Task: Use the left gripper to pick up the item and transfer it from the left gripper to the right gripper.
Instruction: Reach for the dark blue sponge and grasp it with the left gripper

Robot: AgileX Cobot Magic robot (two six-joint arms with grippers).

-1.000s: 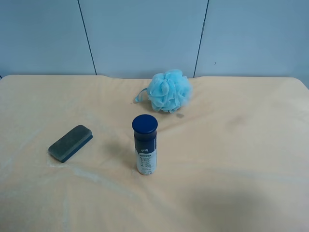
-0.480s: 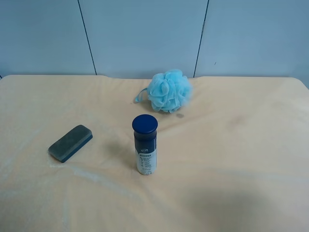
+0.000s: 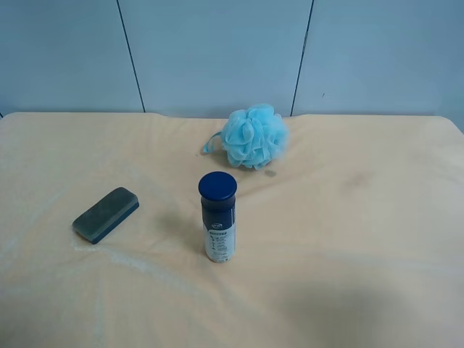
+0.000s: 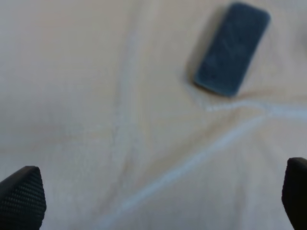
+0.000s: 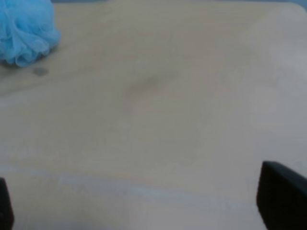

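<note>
Well apart on cloth (image 3: 362, 239): item (image 3: 106, 214), bottle (image 3: 217, 217), puff (image 3: 253, 136); left gripper (image 4: 158, 196) wide, right gripper (image 5: 144, 206) wide, both empty.

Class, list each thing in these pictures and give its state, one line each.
item, lying flat on the cloth, not grasped
bottle, upright, cap on
bath puff, resting on the cloth, untouched
left gripper, open, empty
right gripper, open, empty
</note>
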